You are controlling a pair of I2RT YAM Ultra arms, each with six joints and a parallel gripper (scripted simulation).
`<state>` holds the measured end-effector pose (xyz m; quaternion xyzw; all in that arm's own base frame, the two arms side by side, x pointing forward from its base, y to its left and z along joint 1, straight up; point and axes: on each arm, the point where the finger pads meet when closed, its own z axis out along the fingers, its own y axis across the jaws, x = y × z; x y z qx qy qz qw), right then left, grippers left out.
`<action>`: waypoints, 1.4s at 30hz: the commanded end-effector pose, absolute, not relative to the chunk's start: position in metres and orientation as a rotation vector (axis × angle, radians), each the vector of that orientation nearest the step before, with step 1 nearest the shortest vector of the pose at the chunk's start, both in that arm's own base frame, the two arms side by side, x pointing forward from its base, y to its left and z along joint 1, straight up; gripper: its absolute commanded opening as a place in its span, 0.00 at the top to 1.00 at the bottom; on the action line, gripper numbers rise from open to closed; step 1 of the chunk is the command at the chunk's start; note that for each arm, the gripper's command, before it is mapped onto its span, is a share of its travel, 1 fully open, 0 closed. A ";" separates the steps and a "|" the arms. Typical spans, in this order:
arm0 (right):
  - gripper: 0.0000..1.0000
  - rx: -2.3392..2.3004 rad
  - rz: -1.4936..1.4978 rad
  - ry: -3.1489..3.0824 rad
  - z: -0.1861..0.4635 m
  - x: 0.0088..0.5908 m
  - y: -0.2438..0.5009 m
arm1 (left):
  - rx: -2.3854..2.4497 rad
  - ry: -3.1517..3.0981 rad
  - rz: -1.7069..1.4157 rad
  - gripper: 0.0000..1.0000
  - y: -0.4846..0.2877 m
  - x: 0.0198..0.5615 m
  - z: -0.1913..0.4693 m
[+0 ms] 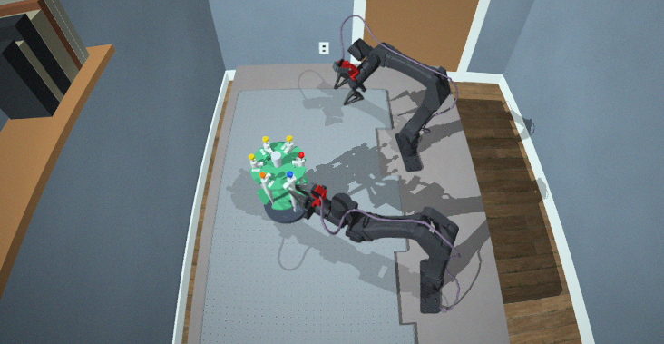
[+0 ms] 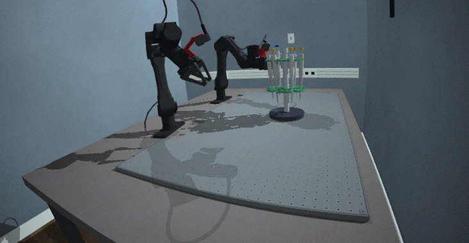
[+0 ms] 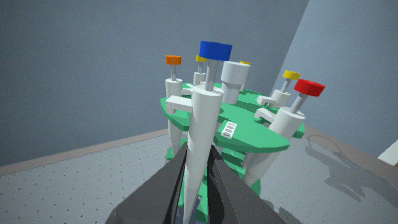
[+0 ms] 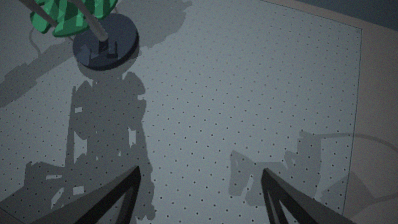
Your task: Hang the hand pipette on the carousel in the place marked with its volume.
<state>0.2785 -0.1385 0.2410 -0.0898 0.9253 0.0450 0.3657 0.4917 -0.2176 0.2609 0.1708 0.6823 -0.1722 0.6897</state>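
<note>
White label (image 3: 229,129) on green carousel (image 1: 280,202) (image 2: 286,115) (image 3: 255,136) (image 4: 122,41): marks illegible.

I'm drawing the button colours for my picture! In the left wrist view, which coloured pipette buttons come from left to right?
Orange button → blue button → red button. I left the yellow ones out.
</note>
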 end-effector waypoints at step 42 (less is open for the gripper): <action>0.00 -0.246 0.091 2.339 0.253 0.283 -0.142 | 0.367 1.441 -0.387 0.88 -0.214 0.495 0.294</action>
